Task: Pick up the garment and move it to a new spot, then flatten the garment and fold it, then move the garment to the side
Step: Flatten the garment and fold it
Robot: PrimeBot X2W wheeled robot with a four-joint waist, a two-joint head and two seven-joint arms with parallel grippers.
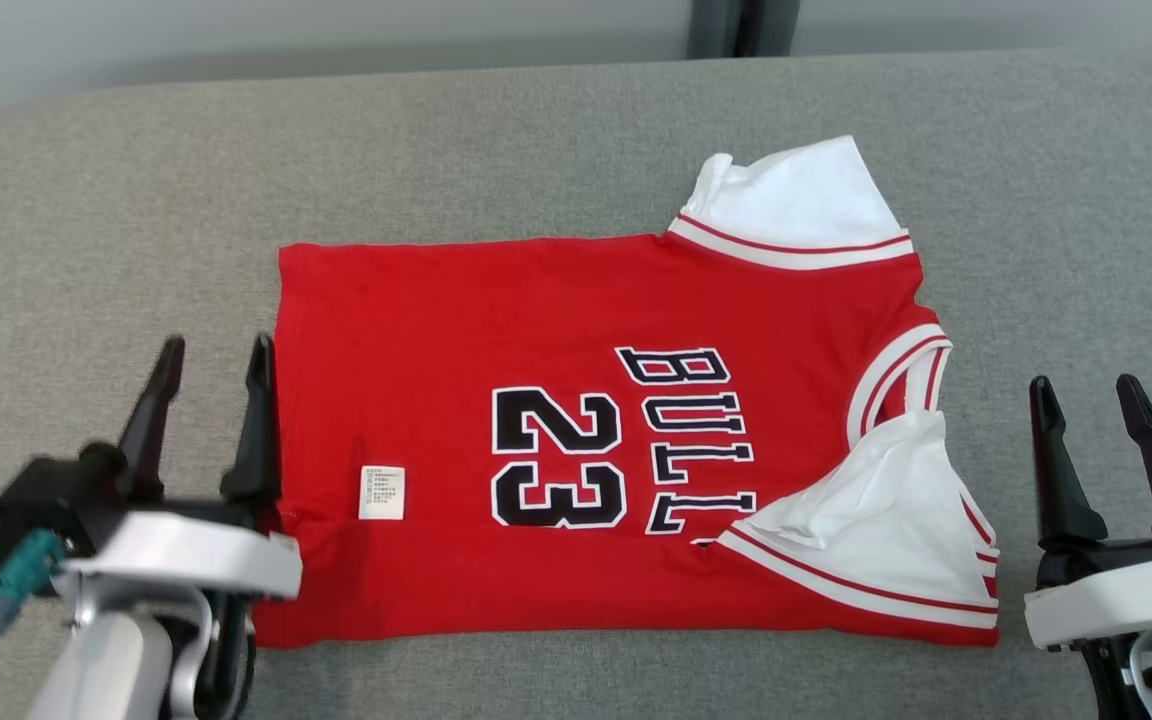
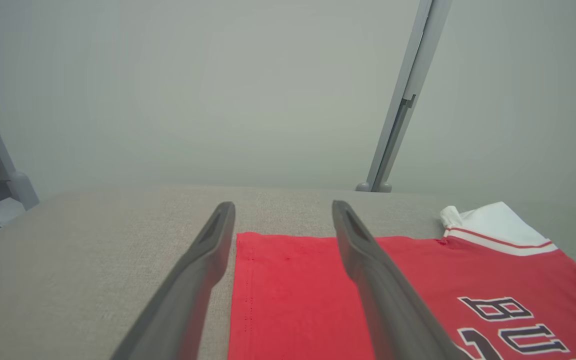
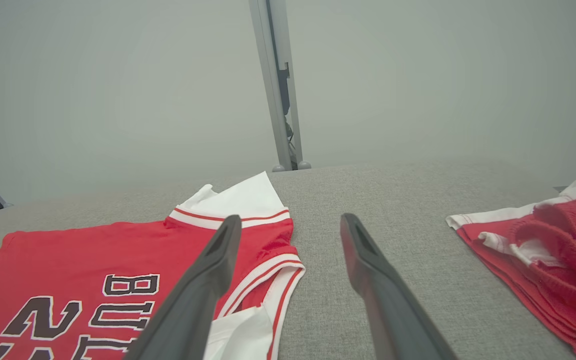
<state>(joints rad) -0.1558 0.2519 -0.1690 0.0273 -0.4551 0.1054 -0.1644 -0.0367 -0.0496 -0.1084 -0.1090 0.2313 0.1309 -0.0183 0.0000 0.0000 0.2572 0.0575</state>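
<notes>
- The red, white-sleeved cloth jersey (image 1: 576,320) lay in the middle of the grey worktop (image 1: 136,200).
- The left tool (image 1: 218,348) at 8 o'clock and the right tool (image 1: 1084,385) at 4 o'clock gaped wide, holding nothing.
- Grabbing only one layer could undo its fold.

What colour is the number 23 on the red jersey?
The number 23 is black, outlined white; head view.

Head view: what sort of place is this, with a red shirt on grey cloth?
Likely a robot test room, not a home: a wide grey cloth-covered table, a bare wall with a metal post, and a red jersey lying between the open left gripper and right gripper.
</notes>
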